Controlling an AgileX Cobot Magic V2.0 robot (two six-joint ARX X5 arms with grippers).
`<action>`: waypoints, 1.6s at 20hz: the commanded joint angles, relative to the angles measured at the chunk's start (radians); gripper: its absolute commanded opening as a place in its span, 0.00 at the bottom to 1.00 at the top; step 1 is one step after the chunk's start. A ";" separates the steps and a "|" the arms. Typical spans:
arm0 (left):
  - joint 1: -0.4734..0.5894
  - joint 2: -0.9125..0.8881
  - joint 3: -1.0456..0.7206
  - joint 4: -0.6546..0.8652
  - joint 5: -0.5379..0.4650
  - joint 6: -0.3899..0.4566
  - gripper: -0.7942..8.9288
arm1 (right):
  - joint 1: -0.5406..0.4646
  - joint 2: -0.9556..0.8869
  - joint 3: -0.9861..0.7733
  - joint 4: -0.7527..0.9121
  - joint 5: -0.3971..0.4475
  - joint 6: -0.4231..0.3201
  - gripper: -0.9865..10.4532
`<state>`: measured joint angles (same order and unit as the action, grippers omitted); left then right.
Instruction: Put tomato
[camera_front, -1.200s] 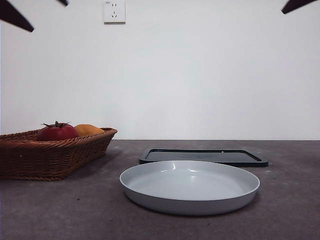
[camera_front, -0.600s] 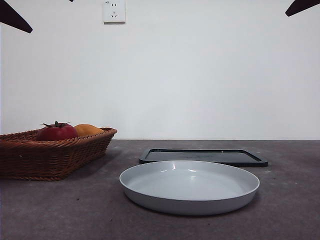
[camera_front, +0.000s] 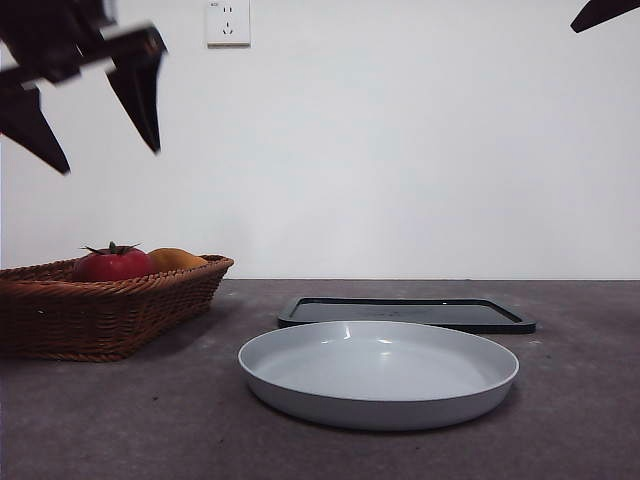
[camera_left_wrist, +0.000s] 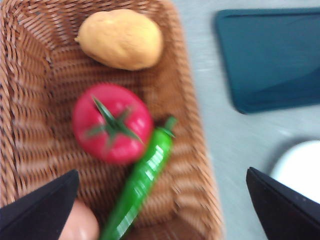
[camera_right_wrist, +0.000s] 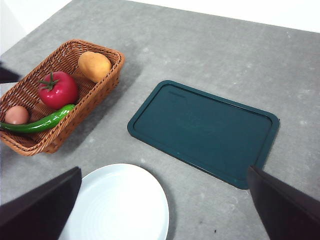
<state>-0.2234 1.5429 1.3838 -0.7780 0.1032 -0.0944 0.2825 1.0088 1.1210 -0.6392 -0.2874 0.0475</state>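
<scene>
Black jaws now hang big at the top left of your front view, where half a second ago you saw only a small dark tip in that corner. That is your left gripper (camera_front: 100, 125), and it has come down over the wicker basket (camera_front: 110, 305). Nothing else on the table has moved: the basket, the grey plate (camera_front: 378, 375) and the dark green tray (camera_front: 405, 312) sit where they were.

Your left gripper's jaws are spread wide apart and hold nothing. In the left wrist view (camera_left_wrist: 162, 207) one jaw shows over the basket and the other out over the table near the plate.

The tomato (camera_left_wrist: 112, 123) lies in the basket (camera_left_wrist: 35, 95), below the gripper and well apart from it. It sits upright with its green stem on top. A green chili pepper (camera_left_wrist: 142, 182) lies against its side, touching it. A yellow-orange potato (camera_left_wrist: 121, 38) rests near it, toward one end of the basket. A small pale brown egg (camera_left_wrist: 80, 225) peeks out by the gripper's jaw at the other end.

Your right gripper (camera_right_wrist: 162, 210) waits high up, with its jaws spread wide too, and shows only as a black tip at the top right of the front view. From there you can see the tomato (camera_right_wrist: 58, 89) in the basket, the tray (camera_right_wrist: 202, 130) beside it, and the plate (camera_right_wrist: 120, 205).
</scene>
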 joint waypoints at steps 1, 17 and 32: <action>0.009 0.108 0.076 0.005 -0.011 0.012 0.89 | 0.005 0.008 0.020 0.010 -0.001 -0.007 0.60; 0.060 0.409 0.160 0.072 -0.024 0.065 0.89 | 0.005 0.008 0.020 0.010 -0.001 -0.007 0.60; 0.060 0.476 0.160 0.087 -0.024 0.059 0.59 | 0.005 0.008 0.020 0.010 -0.001 -0.007 0.60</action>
<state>-0.1631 1.9892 1.5188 -0.6983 0.0769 -0.0391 0.2825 1.0088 1.1210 -0.6392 -0.2874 0.0475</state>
